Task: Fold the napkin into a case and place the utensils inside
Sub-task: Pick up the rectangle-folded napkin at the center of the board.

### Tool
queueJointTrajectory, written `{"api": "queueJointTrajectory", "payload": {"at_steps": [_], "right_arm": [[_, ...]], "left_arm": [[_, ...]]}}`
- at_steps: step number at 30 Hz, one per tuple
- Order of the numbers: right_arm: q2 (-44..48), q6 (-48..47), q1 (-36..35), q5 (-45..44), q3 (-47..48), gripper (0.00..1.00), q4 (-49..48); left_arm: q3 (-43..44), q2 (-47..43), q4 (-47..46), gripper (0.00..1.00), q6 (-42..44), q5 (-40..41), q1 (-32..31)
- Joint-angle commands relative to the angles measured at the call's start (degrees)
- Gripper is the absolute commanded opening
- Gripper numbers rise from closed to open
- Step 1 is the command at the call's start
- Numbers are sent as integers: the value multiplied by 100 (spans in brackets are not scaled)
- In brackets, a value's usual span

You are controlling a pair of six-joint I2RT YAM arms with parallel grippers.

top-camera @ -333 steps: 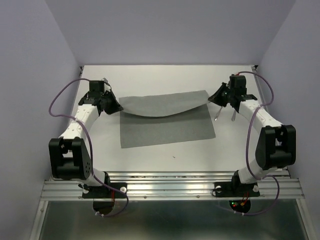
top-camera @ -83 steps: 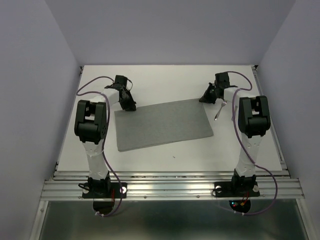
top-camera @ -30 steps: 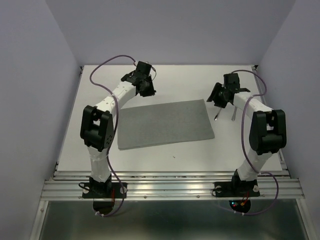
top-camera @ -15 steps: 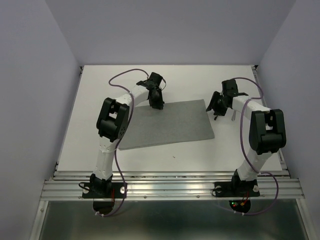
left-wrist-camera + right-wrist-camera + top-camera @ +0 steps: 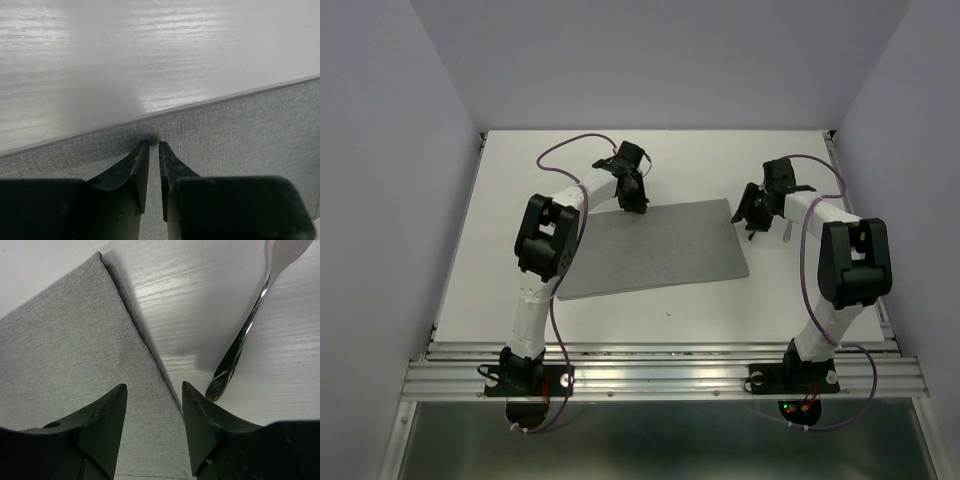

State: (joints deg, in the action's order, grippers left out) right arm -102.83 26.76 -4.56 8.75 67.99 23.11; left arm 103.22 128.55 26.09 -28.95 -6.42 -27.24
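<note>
The grey napkin [image 5: 655, 250] lies flat on the white table, folded into a wide rectangle. My left gripper [image 5: 636, 203] rests tip-down at the middle of its far edge. In the left wrist view its jaws [image 5: 154, 143] stand only a slit apart over the napkin [image 5: 240, 130], and no cloth is pinched between them. My right gripper [image 5: 750, 218] is open and straddles the napkin's right edge [image 5: 75, 350] near the far right corner. A silver utensil handle [image 5: 240, 347] lies just right of the right gripper [image 5: 154, 386]. Whether it is the fork or the knife is unclear. Another utensil [image 5: 786, 230] shows partly beside that arm.
The white table [image 5: 620, 150] is boxed in by lavender walls at the back and both sides. A metal rail with both arm bases runs along the near edge. The left arm reaches diagonally over the napkin's left part.
Over the last eleven seconds my left gripper swung right along the napkin's far edge and came down at its middle. The right gripper dropped slightly toward the napkin's right corner. The napkin, held up by both grippers before, now lies flat.
</note>
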Motion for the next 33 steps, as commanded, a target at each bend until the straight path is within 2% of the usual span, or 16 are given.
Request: {"api": "queueJointTrajectory", "payload": {"at_steps": [1, 13, 17, 20, 23, 27, 29, 33], "right_arm": [[-18, -48, -36, 65, 162, 53, -105], [113, -40, -142, 82, 162, 53, -105], [210, -48, -195, 109, 338, 53, -79], [149, -57, -405, 135, 610, 52, -35], [-18, 30, -826, 162, 926, 44, -79], [-570, 127, -1599, 144, 1646, 22, -114], [-1027, 188, -2020, 144, 2180, 14, -114], [-1810, 294, -2470, 223, 3059, 9, -114]], "left_arm": [[172, 21, -130, 25, 65, 70, 35], [576, 206, 133, 25, 179, 202, 53], [156, -661, -295, 26, 162, 501, 114], [-179, -1146, -376, 29, 118, 334, 411], [-617, -1516, -297, 31, 100, 220, 843], [-1575, -2140, -332, 35, 30, 333, 1273], [-2083, -2438, -289, 42, 21, 447, 1563], [-2657, -2712, -139, 54, 21, 580, 1977]]}}
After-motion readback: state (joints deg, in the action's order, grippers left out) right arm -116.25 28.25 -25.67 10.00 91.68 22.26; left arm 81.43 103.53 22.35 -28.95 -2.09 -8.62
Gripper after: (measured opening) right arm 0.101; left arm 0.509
